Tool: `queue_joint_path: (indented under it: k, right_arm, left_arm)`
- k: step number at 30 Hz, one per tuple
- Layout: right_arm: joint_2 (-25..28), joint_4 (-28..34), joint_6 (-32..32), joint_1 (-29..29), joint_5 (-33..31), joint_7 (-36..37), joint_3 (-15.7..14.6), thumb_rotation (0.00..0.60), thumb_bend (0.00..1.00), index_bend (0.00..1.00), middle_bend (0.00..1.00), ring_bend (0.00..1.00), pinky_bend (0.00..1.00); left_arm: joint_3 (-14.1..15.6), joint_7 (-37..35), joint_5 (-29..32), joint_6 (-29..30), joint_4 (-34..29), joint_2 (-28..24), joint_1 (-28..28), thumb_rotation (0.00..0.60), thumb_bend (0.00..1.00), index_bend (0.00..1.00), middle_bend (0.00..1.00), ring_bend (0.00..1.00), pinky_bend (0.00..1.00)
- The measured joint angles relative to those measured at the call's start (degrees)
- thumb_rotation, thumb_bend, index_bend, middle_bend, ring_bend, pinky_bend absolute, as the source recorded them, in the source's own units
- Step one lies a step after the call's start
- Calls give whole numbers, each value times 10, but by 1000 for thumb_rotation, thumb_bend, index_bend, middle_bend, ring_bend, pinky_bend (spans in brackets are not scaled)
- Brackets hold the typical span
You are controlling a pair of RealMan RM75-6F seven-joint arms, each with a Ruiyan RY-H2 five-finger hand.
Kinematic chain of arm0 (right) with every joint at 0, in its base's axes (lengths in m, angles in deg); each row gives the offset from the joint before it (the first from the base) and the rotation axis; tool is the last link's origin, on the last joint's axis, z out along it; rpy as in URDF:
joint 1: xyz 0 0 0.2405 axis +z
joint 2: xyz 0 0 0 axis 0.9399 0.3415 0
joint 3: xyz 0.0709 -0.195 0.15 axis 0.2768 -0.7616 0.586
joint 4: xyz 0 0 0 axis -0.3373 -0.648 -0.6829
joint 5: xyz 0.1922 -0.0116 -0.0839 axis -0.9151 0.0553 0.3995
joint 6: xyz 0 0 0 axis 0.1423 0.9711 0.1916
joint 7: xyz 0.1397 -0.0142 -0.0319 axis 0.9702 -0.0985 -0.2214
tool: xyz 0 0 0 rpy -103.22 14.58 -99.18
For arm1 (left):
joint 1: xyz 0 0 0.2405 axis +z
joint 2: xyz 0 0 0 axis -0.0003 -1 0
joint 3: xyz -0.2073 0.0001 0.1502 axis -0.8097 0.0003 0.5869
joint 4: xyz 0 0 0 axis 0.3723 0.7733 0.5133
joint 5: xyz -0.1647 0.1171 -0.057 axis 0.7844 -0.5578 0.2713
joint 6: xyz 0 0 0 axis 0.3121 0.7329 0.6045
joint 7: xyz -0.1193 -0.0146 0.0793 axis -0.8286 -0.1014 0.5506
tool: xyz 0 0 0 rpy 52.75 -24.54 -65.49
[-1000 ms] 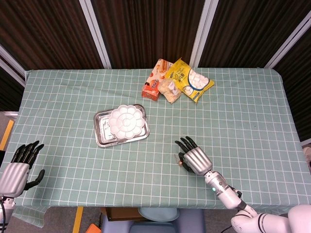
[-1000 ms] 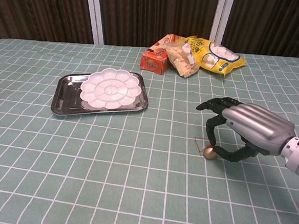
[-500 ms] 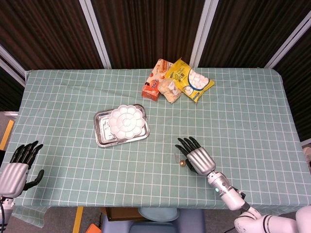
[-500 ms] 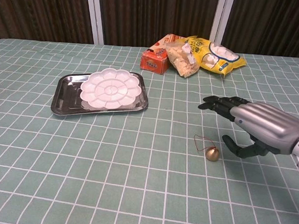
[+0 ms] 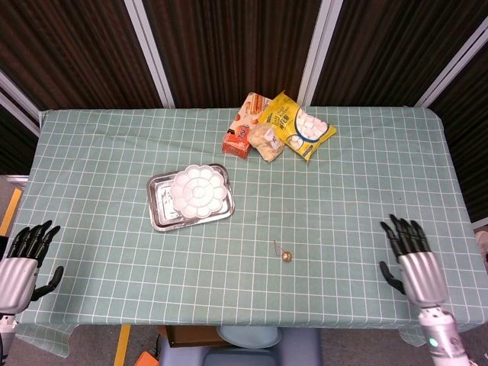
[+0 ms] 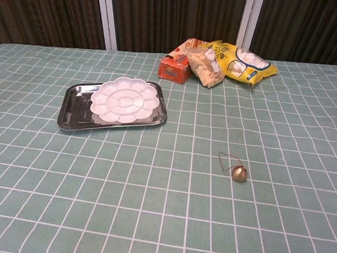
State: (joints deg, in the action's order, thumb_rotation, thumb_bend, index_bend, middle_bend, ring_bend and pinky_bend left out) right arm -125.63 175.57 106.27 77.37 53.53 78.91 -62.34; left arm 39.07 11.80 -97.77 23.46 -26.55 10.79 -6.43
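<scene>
Lying alone on cloth, gold bell [image 5: 287, 257] well apart from right hand [image 5: 412, 261] (fingers spread, empty).

white palette [image 6: 126, 99] on steel tray [image 6: 70, 109], snack packets [image 6: 216, 63]

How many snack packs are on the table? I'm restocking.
3, clustered at the far edge: an orange box on the left, a clear bag in the middle, a yellow bag on the right. Others could be hidden beneath.

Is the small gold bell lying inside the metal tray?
No, the gold bell lies on the green tablecloth, well apart from the metal tray.
</scene>
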Motion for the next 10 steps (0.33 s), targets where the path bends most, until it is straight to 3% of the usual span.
queue_joint_path:
  k: [10]
  right_arm:
    - [43, 10, 1, -29, 14, 30, 0, 600, 419, 0, 0, 0, 0]
  left_arm:
    - [6, 11, -16, 0, -3, 4, -1, 600, 427, 0, 0, 0, 50]
